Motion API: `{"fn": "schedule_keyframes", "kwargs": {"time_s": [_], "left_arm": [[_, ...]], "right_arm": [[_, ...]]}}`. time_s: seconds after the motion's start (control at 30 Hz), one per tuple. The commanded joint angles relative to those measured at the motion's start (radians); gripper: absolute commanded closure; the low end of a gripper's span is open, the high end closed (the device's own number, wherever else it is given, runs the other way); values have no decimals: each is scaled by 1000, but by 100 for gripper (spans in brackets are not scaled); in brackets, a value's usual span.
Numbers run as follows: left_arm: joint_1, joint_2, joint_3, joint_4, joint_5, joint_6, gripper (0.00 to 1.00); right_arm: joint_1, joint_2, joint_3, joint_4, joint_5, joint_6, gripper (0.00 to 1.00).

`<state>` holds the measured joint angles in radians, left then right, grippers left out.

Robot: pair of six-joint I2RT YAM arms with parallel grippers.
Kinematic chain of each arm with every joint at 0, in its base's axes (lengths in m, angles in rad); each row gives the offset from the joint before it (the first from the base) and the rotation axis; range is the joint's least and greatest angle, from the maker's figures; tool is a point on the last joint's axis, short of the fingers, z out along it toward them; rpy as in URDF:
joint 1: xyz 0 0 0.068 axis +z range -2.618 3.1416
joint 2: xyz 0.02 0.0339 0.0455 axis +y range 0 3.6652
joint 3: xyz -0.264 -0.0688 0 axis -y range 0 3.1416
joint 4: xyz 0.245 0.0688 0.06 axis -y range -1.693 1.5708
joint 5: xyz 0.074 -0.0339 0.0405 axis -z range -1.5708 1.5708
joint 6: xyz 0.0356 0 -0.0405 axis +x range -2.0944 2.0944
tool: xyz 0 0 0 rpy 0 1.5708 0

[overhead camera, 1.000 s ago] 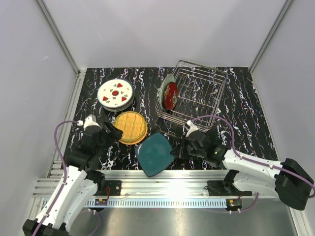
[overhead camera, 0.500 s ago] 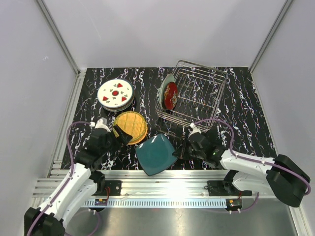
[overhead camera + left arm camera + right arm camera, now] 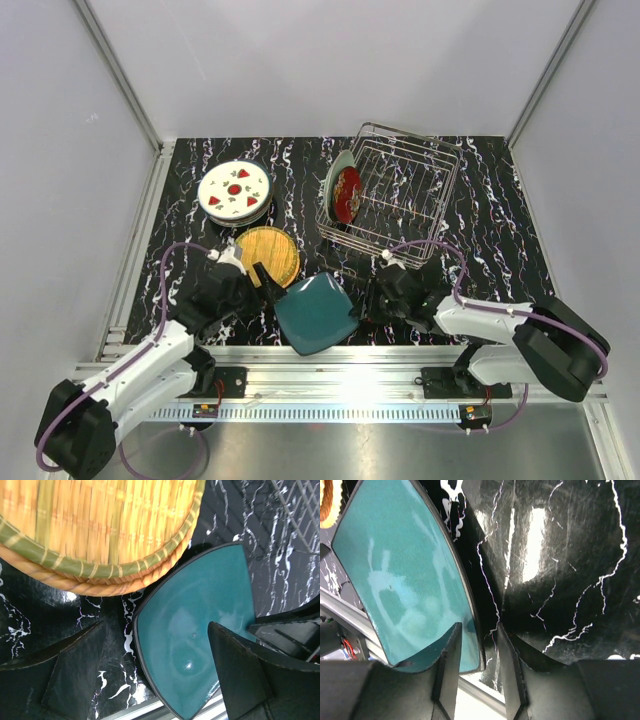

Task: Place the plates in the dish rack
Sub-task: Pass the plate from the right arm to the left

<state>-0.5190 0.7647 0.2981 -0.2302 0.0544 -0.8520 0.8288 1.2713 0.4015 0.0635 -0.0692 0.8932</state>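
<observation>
A dark teal plate (image 3: 316, 313) lies at the table's front, its near corner over the metal rail. In the right wrist view its rim (image 3: 470, 610) runs between the parted fingers of my right gripper (image 3: 479, 627) with a gap on both sides. That gripper (image 3: 368, 300) is open at the plate's right edge. My left gripper (image 3: 268, 283) stands wide open at the plate's left edge; its fingers (image 3: 75, 665) are still empty. The dish rack (image 3: 400, 190) holds a red plate (image 3: 347, 193) upright in front of a mint-green one (image 3: 336, 172).
An orange-tan woven plate (image 3: 268, 255) lies just left of and behind the teal plate, close to my left gripper. A strawberry plate (image 3: 235, 190) tops a stack at the back left. The aluminium rail (image 3: 330, 365) runs along the front edge.
My right gripper's jaws have parted from the teal plate's rim, and the plate has settled lower. My left arm has moved right, bringing its open fingers to the plate's left edge.
</observation>
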Motion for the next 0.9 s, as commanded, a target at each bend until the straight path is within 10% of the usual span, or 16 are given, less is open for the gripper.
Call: {"fn": "schedule_keyframes", "kwargs": {"time_s": [0.0,0.87], "left_arm": [[-13,22,-8,75,-25,-16,15],[-127,117,-105,345,22,-98,17]], "right_arm": [[-16,28,23,-42,20,-17,58],[-22,95,43,18,-52,-45,65]]}}
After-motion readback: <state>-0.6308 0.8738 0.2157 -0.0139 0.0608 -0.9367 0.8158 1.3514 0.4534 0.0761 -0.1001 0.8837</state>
